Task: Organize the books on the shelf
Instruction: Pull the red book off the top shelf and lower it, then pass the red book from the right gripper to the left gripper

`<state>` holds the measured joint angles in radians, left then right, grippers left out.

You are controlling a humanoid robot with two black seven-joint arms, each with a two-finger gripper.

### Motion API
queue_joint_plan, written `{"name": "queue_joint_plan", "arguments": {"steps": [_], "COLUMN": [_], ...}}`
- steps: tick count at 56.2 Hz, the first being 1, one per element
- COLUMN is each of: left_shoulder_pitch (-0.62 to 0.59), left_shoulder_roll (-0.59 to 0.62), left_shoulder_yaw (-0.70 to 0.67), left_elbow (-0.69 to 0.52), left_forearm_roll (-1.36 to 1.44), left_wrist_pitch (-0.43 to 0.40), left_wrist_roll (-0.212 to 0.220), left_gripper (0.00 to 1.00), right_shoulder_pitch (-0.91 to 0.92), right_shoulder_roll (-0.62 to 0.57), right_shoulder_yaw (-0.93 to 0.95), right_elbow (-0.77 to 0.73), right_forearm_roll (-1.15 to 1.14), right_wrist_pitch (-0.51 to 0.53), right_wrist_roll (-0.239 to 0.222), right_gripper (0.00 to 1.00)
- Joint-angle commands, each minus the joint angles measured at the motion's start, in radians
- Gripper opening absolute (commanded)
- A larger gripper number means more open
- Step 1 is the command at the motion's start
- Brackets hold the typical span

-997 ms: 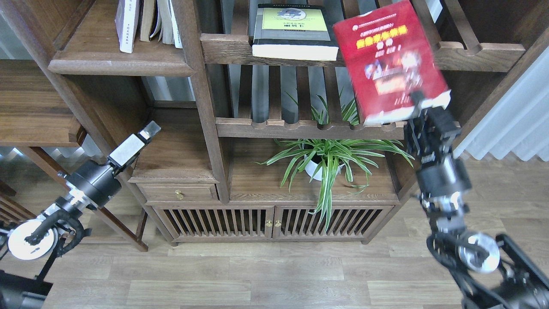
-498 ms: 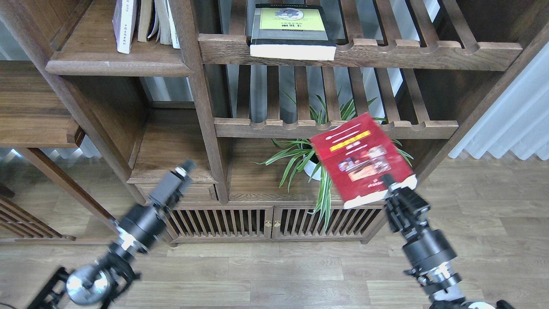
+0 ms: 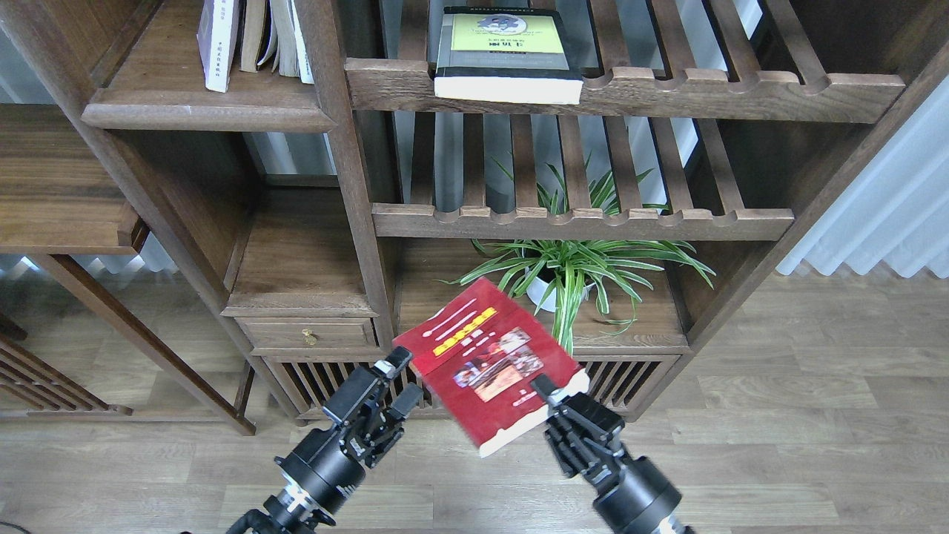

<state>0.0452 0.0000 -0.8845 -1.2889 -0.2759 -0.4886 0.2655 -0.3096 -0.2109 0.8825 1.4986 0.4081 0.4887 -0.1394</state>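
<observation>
Book (image 3: 493, 363), red, is held low before the cabinet, clamped at its right corner by the right gripper (image 3: 552, 391); the open left gripper (image 3: 397, 382) waits beside its left edge.

Red book (image 3: 489, 368) between both grippers

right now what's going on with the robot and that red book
The right end effector holds the red book by its lower right corner, low in front of the cabinet doors. The left end effector is open at the book's left edge, apparently set to take it. The black-grey book lies flat on the upper slatted rack, and a pale book stands upright on the solid shelf at upper left.
</observation>
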Motion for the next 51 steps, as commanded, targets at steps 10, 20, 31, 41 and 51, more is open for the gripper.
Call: {"name": "queue_joint_plan", "arguments": {"steps": [10, 20, 31, 41, 51], "left_shoulder_pitch": [0.008, -0.019, -0.019, -0.027, -0.064], "left_shoulder_roll": [0.000, 0.000, 0.000, 0.006, 0.103], "left_shoulder_yaw": [0.105, 0.104, 0.071, 0.050, -0.027], "left_elbow": [0.014, 0.011, 0.008, -0.001, -0.016], "left_forearm_roll": [-0.006, -0.009, 0.001, 0.001, 0.011], "left_wrist_pitch": [0.000, 0.000, 0.000, 0.000, 0.000], "left_wrist_roll": [-0.144, -0.153, -0.140, -0.140, -0.135], "left_gripper": [0.22, 0.03, 0.04, 0.04, 0.04], "right_shoulder_pitch": [-0.046, -0.056, -0.042, -0.045, -0.034], "right_shoulder_roll": [0.016, 0.013, 0.007, -0.001, -0.004], "right_shoulder_yaw": [-0.020, -0.019, -0.008, 0.003, 0.019], "right_elbow": [0.000, -0.001, -0.046, -0.067, -0.100], "right_forearm_roll": [-0.020, -0.022, -0.086, -0.104, -0.106], "right_wrist_pitch": [0.000, 0.000, 0.000, 0.000, 0.000], "right_wrist_roll": [-0.022, -0.022, -0.020, -0.009, -0.008], "right_gripper": [0.09, 0.11, 0.99, 0.99, 0.99]}}
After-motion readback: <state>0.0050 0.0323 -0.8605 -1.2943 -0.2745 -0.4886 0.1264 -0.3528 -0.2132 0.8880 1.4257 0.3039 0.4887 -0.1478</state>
